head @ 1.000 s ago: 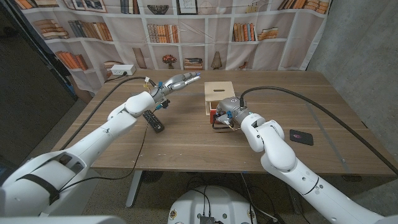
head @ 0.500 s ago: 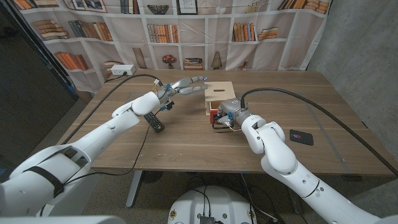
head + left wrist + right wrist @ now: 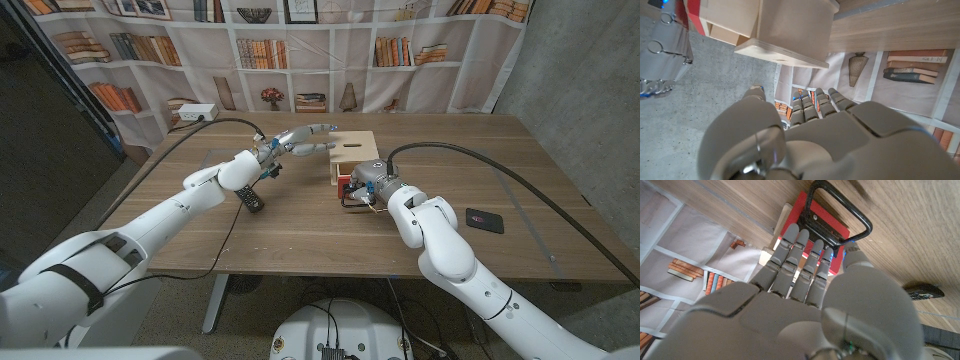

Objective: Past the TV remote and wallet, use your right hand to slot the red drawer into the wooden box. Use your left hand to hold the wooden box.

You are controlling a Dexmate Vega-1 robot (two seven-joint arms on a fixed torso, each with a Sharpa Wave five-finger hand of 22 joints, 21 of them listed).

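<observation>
left hand (image 3: 300, 139) nearer wooden box (image 3: 352, 150), fingers spread | right hand (image 3: 366, 181) on red drawer (image 3: 345, 188), grip unclear

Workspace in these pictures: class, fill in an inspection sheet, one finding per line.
Surface: wooden table, brown, bare in front.
Job's things: wooden box upright; red drawer at its front opening.
Clutter: TV remote; dark wallet.
Robot hands: left robot hand open, reaching beside the box; right robot hand on the drawer's black handle.
Cables: black cables across the table.
Surroundings: bookshelf-print backdrop.
</observation>
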